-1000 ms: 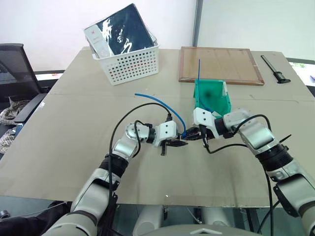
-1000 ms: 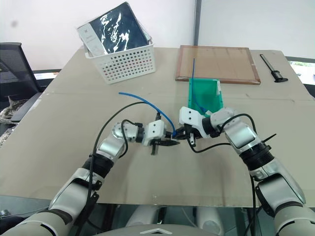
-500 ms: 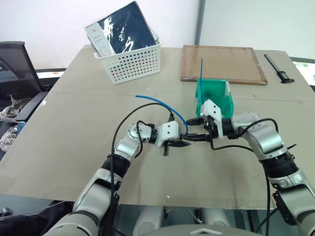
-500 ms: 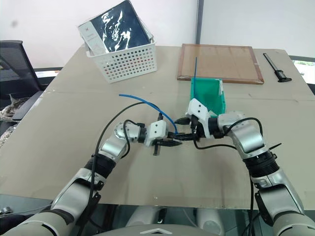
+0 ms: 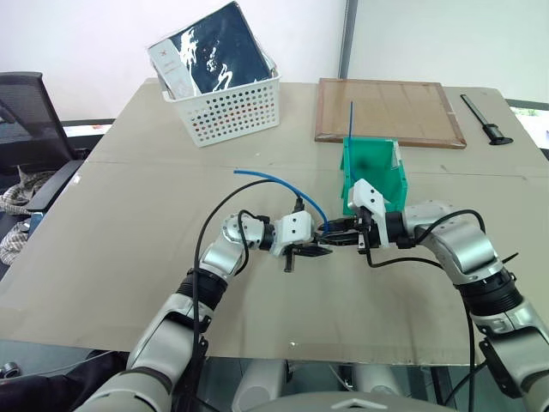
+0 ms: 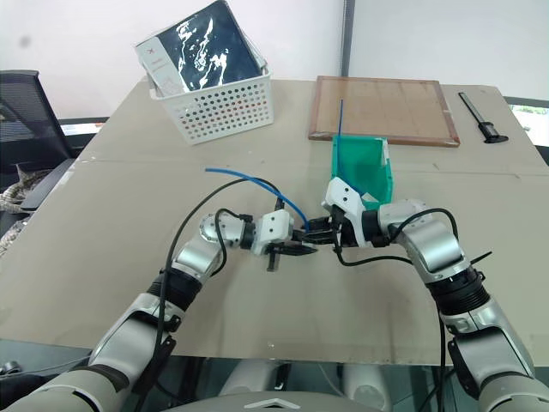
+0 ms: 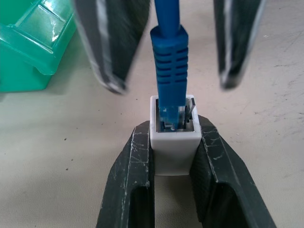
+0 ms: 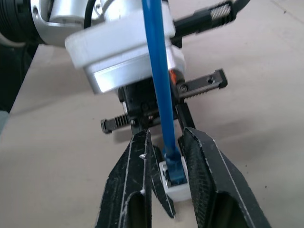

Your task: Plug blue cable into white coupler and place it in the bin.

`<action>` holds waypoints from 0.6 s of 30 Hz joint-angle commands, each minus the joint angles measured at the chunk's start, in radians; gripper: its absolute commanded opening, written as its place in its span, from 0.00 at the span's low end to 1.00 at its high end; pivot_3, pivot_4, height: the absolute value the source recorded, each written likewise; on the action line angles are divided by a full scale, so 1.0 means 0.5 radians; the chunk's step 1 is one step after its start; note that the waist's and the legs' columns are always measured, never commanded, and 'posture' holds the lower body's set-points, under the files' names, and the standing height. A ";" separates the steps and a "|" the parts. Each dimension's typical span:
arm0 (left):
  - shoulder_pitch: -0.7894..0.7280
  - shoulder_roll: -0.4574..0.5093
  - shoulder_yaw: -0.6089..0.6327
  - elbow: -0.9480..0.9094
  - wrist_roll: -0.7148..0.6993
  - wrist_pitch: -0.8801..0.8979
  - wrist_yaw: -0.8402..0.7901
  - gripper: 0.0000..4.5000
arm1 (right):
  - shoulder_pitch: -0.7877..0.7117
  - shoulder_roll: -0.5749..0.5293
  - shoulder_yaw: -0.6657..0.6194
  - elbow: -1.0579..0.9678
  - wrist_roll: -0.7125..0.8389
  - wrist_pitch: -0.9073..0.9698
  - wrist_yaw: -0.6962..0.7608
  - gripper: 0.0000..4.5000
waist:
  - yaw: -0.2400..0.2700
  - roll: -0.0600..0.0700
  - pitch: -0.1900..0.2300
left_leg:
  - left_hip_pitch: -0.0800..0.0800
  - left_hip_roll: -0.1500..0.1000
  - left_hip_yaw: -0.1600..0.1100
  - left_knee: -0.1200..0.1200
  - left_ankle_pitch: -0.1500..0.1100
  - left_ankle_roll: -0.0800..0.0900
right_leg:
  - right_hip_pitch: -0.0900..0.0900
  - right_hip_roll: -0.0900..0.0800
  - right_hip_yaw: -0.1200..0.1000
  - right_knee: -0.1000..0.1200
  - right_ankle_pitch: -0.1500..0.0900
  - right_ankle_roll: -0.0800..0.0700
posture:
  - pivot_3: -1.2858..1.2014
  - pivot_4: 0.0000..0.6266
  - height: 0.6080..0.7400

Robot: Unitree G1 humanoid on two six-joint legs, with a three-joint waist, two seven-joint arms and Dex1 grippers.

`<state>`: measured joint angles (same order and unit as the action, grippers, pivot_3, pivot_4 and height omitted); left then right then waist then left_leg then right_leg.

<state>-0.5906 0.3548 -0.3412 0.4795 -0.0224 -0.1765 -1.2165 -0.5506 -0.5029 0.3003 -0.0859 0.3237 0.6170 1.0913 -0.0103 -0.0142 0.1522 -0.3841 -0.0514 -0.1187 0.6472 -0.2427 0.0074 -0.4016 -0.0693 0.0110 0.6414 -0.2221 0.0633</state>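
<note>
The left gripper pinches the white coupler above the table. The blue cable is plugged into it. The right gripper has its jaws spread around the plug, just before the bin.

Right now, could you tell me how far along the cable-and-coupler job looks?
Done: the thin bright blue cable has its plug seated in the small white plastic coupler. In hand: the left gripper clamps the coupler, while the right gripper's fingers flank the cable just above the plug; whether they pinch it is unclear. Left: the joined pair must go into the teal-green plastic bin, which stands just beyond the grippers.
</note>
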 commanded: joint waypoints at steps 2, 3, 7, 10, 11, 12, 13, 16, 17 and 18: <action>0.015 -0.006 -0.025 -0.051 0.012 0.005 -0.001 0.09 | -0.005 -0.004 0.000 0.000 -0.010 -0.056 0.010 0.19 | 0.000 0.000 0.000 | 0.000 0.000 0.000 0.000 0.000 0.000 | 0.000 0.000 0.000 0.000 0.000 0.000 | 0.52 0.24 0.99; 0.017 -0.005 -0.025 -0.054 0.012 0.006 -0.001 0.09 | -0.005 -0.001 0.002 0.007 -0.014 -0.061 0.006 0.19 | 0.000 0.000 0.000 | 0.000 0.000 0.000 0.000 0.000 0.000 | 0.000 0.000 0.000 0.000 0.000 0.000 | 0.52 0.24 0.99; 0.023 -0.003 -0.028 -0.062 0.013 0.005 -0.001 0.09 | -0.005 0.008 0.001 0.029 -0.019 -0.080 -0.003 0.01 | -0.001 0.000 0.000 | 0.000 0.000 0.000 0.000 0.000 0.000 | 0.000 0.000 0.000 0.000 0.000 0.000 | 0.52 0.24 0.99; 0.027 -0.002 -0.032 -0.066 0.015 0.004 -0.002 0.09 | 0.000 0.008 0.004 0.032 -0.020 -0.091 -0.002 0.01 | -0.001 0.000 0.001 | -0.001 0.000 0.000 -0.001 0.000 0.000 | -0.001 0.000 0.000 0.000 0.000 0.000 | 0.52 0.24 0.99; 0.025 -0.003 -0.033 -0.063 0.016 0.003 -0.002 0.09 | 0.001 0.008 0.013 0.032 -0.025 -0.097 0.000 0.01 | -0.001 0.000 0.001 | -0.001 0.000 0.000 -0.001 0.000 0.000 | -0.001 0.000 0.000 0.000 0.000 0.000 | 0.52 0.24 0.99; 0.023 -0.005 -0.033 -0.060 0.016 0.003 -0.002 0.09 | 0.003 0.006 0.023 0.033 -0.032 -0.102 0.003 0.01 | -0.001 0.000 0.001 | -0.001 0.000 0.000 -0.001 0.000 0.000 | -0.001 0.000 0.000 0.000 0.000 0.000 | 0.52 0.24 0.99; 0.021 -0.006 -0.033 -0.056 0.017 0.002 -0.001 0.09 | 0.006 0.003 0.037 0.033 -0.040 -0.107 0.009 0.01 | -0.001 0.000 0.001 | -0.001 0.000 0.000 -0.001 0.000 0.000 | -0.001 0.000 0.000 0.000 0.000 0.000 | 0.52 0.24 0.99; 0.016 -0.011 -0.032 -0.045 0.017 0.000 0.002 0.09 | 0.012 -0.006 0.148 0.084 -0.143 -0.139 0.010 0.01 | -0.002 0.000 0.000 | 0.000 0.000 0.000 -0.001 0.000 0.000 | -0.001 0.000 0.000 0.000 0.000 0.000 | 0.52 0.24 0.99; 0.014 -0.013 -0.032 -0.042 0.018 -0.001 0.003 0.09 | 0.017 -0.014 0.199 0.109 -0.188 -0.155 0.023 0.01 | -0.003 0.000 0.000 | 0.000 0.000 0.000 -0.001 0.000 0.000 | -0.001 0.000 0.000 0.000 0.000 0.000 | 0.52 0.24 0.99; 0.014 -0.014 -0.033 -0.040 0.018 -0.002 0.005 0.09 | 0.023 -0.014 0.248 0.140 -0.223 -0.161 0.036 0.01 | -0.005 0.000 0.000 | 0.001 0.000 0.001 -0.001 0.000 0.000 | -0.001 0.000 0.000 0.000 0.000 0.000 | 0.52 0.24 0.99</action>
<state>-0.5864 0.3594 -0.3418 0.4710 -0.0218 -0.1763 -1.2154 -0.5554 -0.5061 0.3476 -0.0513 0.2656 0.5365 1.0966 -0.0128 -0.0143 0.1524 -0.3836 -0.0512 -0.1180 0.6465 -0.2427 0.0074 -0.4019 -0.0691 0.0113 0.6414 -0.2222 0.0634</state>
